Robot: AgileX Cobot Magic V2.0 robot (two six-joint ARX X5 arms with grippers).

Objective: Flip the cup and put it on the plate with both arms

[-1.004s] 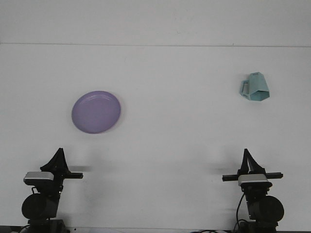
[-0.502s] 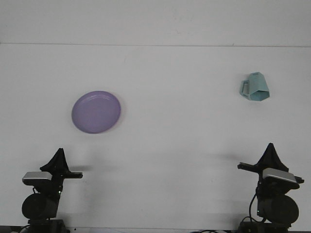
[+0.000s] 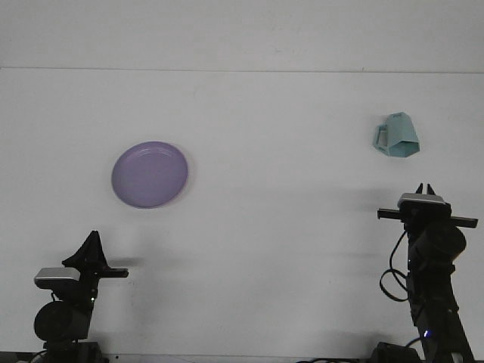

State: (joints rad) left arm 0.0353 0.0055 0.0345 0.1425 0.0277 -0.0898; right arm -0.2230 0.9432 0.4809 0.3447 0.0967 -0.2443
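A pale teal faceted plastic cup (image 3: 397,135) lies on its side at the far right of the white tabletop (image 3: 287,212), well apart from the round lilac plate (image 3: 150,174) at left. Nothing is flipped or placed yet. The right gripper (image 3: 424,187) rises just short of the cup; the left gripper (image 3: 92,240) sits parked. The left one is closed, the right one open.

A plain white tabletop (image 3: 257,227) carries two things. A purple plate (image 3: 150,174) lies flat on its left half. A pale teal cup (image 3: 398,135) lies on its side far right, handle to the left, well apart from the plate.
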